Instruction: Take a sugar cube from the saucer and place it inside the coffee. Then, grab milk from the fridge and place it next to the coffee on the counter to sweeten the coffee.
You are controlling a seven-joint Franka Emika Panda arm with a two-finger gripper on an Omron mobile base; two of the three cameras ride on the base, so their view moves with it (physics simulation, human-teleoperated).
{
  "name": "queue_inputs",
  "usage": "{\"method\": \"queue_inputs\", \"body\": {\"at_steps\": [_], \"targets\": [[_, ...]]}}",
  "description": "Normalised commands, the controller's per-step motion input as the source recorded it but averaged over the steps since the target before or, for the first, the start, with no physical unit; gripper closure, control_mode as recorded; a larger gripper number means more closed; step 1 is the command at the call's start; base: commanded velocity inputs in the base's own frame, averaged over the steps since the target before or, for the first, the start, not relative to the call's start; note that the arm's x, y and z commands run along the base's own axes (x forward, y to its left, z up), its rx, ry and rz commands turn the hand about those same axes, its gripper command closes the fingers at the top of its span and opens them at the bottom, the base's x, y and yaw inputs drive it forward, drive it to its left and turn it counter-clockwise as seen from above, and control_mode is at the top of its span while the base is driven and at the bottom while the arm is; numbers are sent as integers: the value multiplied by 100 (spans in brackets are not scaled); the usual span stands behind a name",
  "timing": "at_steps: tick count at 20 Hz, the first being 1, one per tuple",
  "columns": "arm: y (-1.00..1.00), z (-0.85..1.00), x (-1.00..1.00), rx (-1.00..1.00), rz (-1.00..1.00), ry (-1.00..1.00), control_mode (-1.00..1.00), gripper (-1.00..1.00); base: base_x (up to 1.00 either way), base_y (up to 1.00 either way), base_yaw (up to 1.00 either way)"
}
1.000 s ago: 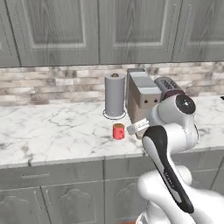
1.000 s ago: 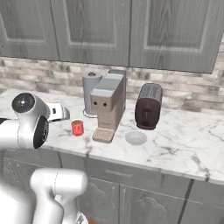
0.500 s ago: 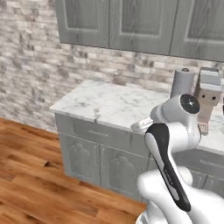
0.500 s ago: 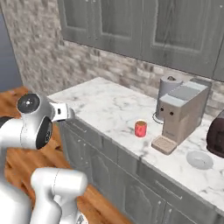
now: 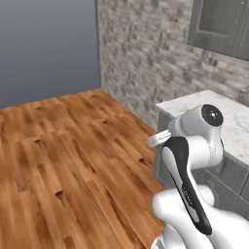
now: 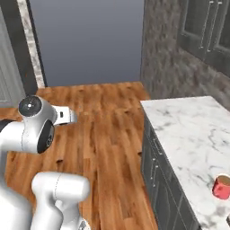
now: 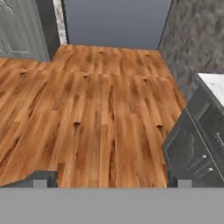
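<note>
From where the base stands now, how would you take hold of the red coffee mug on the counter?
Grip the red mug across its round body, from above or from the floor side. It stands upright near the marble counter's front edge, with bare marble around it. I cannot make out its handle here. The end effector is open, aimed at the wood floor, so the base must turn back first.

The counter (image 6: 188,130) is running off the right and bottom edges of the right base view, and in the left base view the arm's white body is covering part of its end. The coffee (image 6: 221,187) is sitting close to the right edge of the right base view, too small for its contents to be made out. In the hand view the frame's right edge is cutting the counter's corner off.
</note>
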Motion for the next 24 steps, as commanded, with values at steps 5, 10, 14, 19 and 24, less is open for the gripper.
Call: {"method": "queue_inputs", "body": {"at_steps": [5,10,14,19,24], "targets": [[0,0,0,0,0,0,100,-100,6,1,90],[0,0,0,0,0,0,100,-100,18,3,80],[0,0,0,0,0,0,100,-100,37,6,61],[0,0,0,0,0,0,100,-100,56,4,51],[0,0,0,0,0,0,100,-100,100,-35,20]]}}
